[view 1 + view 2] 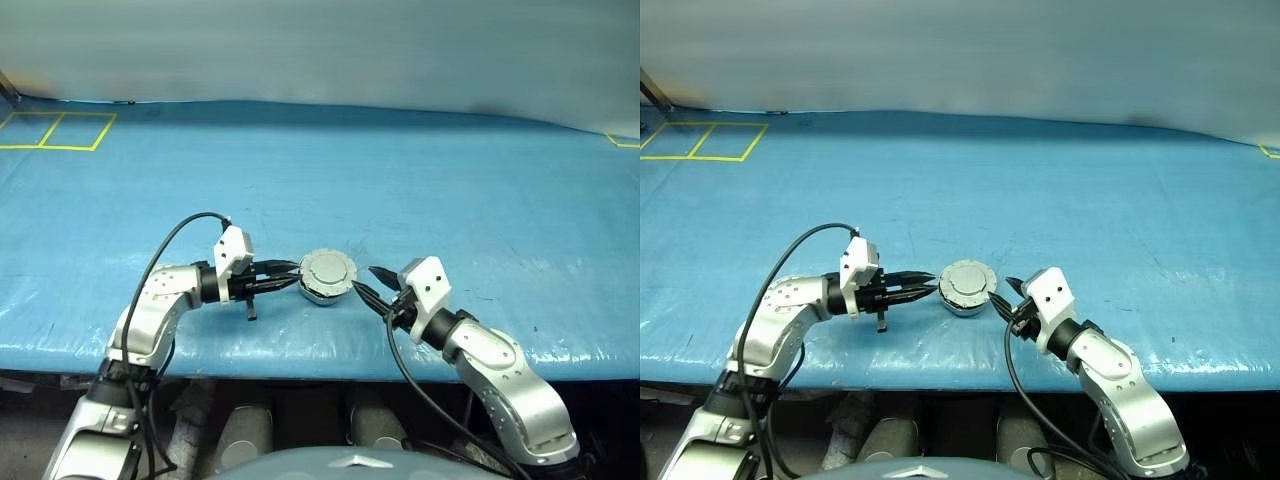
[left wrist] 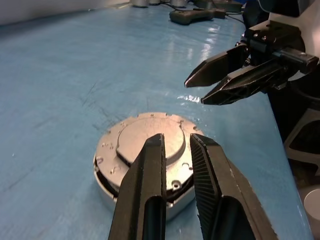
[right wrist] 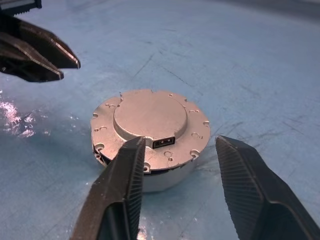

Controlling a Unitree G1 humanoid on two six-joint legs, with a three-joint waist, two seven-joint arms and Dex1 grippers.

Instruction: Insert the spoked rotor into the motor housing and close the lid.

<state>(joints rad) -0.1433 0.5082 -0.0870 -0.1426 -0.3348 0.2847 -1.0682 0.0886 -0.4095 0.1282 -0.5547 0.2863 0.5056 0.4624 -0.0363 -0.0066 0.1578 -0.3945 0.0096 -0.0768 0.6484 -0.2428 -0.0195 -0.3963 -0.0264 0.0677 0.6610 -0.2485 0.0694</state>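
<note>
A closed motor housing point(image 1: 327, 278) sits just below the middle of the head-camera frame, on a blue table point(image 1: 420, 190), flanked by the robot's two grippers. The lid point(image 3: 150, 119) lies flat over the housing, smooth pale face up, a small dark rectangular socket point(image 3: 163, 142) at the edge of its raised centre, on the side facing the right wrist camera. A thin dark seam shows between the lid's rim and the silver cup beneath; what the cup contains cannot be seen from outside. The round unit stands with its axis upright and has no long side.

The left gripper point(image 1: 283, 276), at the housing's left, lies nearly level and points right at it. Its fingers are a narrow slit apart and hold nothing; whether the tips touch the rim cannot be told. The right gripper point(image 3: 179, 145), lower right of the housing, has its fingers spread wide and empty, tips just short of the unit.

The housing rests near the table's front edge, which runs across the lower third of the frame. Bare blue surface stretches behind it towards the top of the frame, where yellow tape squares point(image 1: 55, 130) mark the upper left corner and a dark object point(image 2: 197, 15) lies far off.
</note>
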